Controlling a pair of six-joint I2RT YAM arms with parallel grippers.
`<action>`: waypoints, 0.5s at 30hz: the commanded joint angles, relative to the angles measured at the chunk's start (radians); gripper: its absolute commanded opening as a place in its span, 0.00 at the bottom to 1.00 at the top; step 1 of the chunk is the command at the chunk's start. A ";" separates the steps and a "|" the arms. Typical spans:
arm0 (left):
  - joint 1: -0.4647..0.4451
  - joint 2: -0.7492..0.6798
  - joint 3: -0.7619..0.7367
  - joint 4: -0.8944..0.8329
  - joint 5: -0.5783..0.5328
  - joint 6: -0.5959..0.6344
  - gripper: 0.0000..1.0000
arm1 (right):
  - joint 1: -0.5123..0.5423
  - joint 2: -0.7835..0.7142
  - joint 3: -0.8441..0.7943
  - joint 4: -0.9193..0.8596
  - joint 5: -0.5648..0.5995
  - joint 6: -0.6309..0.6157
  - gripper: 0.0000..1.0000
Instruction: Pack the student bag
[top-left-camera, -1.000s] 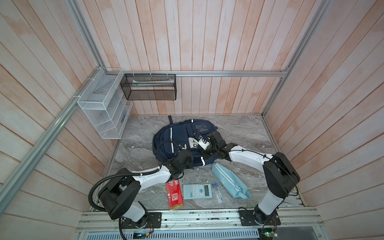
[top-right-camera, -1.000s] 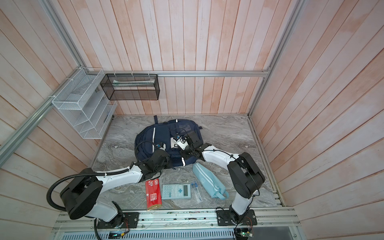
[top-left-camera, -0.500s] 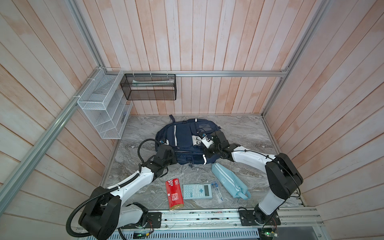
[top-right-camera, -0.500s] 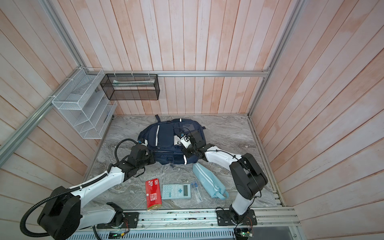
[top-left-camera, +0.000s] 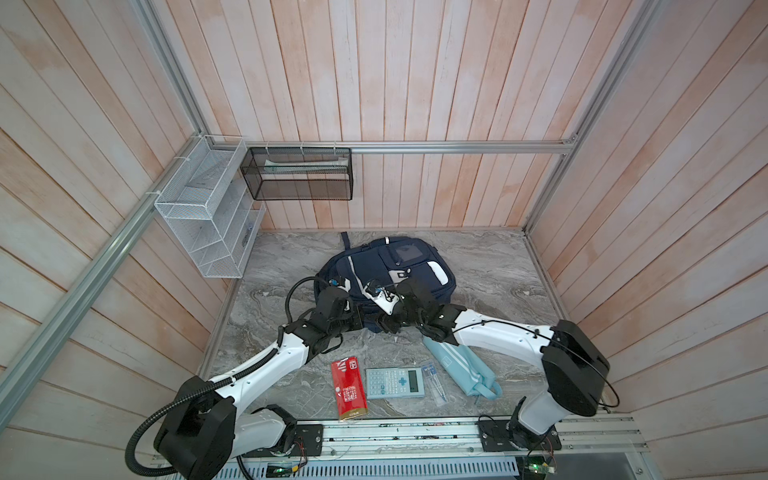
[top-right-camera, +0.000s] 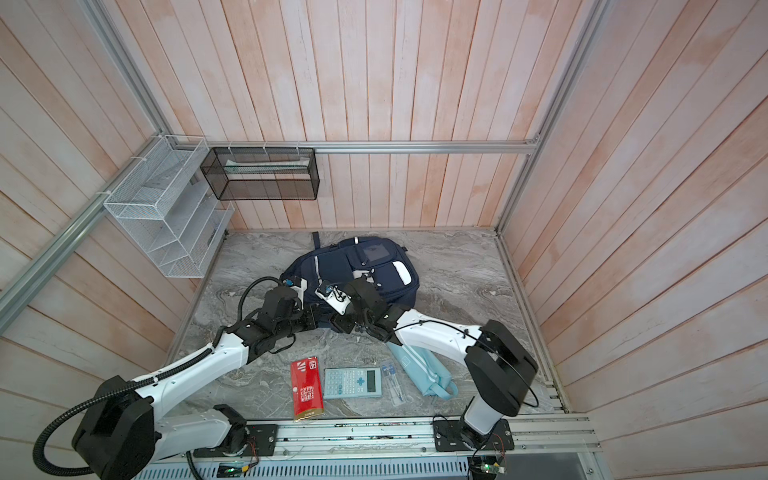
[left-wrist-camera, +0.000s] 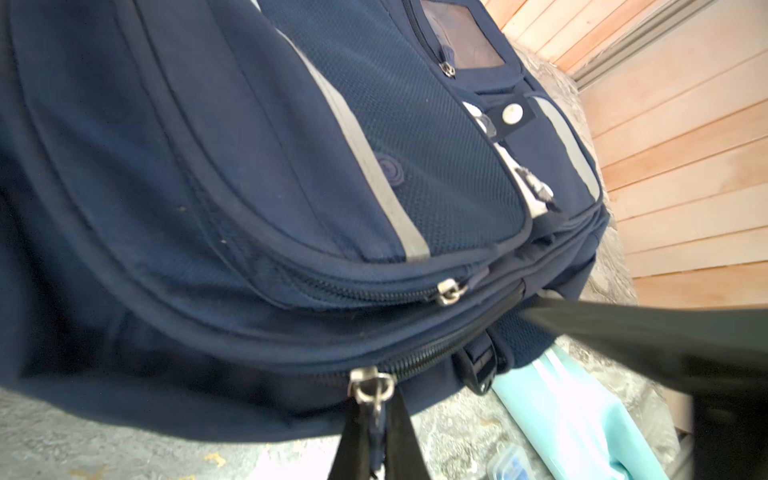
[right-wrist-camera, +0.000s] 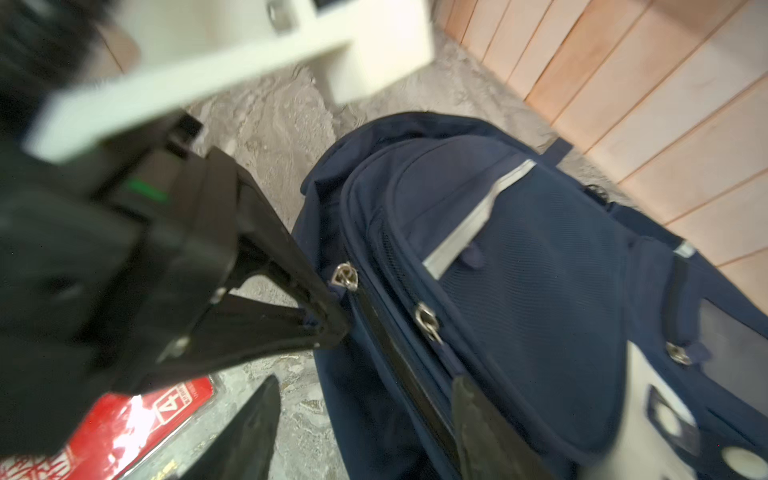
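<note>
The navy student bag (top-left-camera: 409, 259) (top-right-camera: 374, 266) lies flat mid-table, white stripes and studs facing up. My left gripper (top-left-camera: 360, 322) (top-right-camera: 318, 323) is at its near edge, shut on the pull tab (left-wrist-camera: 376, 409) that hangs from the main zip's metal slider (left-wrist-camera: 371, 387). In the right wrist view the same slider (right-wrist-camera: 345, 276) shows beside the left gripper's (right-wrist-camera: 328, 328) joined tips. My right gripper (top-left-camera: 385, 326) (top-right-camera: 343, 324) (right-wrist-camera: 361, 432) stands open over the same edge, one finger (right-wrist-camera: 478, 424) on the bag fabric and one finger (right-wrist-camera: 249, 424) over the table.
On the table's near side lie a red packet (top-left-camera: 350, 388), a pale-blue calculator (top-left-camera: 395, 383), a clear pen pack (top-left-camera: 434, 380) and a light-blue striped pouch (top-left-camera: 461, 365), which is under the right forearm. On the walls are a white wire rack (top-left-camera: 203, 224) and a black mesh basket (top-left-camera: 297, 178).
My right gripper has opened and come up and across to the bag's near edge. My left gripper swung left, then back right along that edge, staying shut. The bag has shifted slightly right.
</note>
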 joint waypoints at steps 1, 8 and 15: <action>0.002 -0.060 0.052 -0.007 -0.006 0.006 0.00 | -0.003 0.105 0.058 -0.037 0.114 -0.027 0.55; 0.040 -0.074 0.035 -0.005 0.014 0.008 0.00 | -0.011 0.108 -0.004 0.009 0.238 -0.027 0.12; 0.201 -0.039 0.026 -0.015 -0.016 0.064 0.00 | -0.038 -0.017 -0.166 0.014 0.189 -0.052 0.00</action>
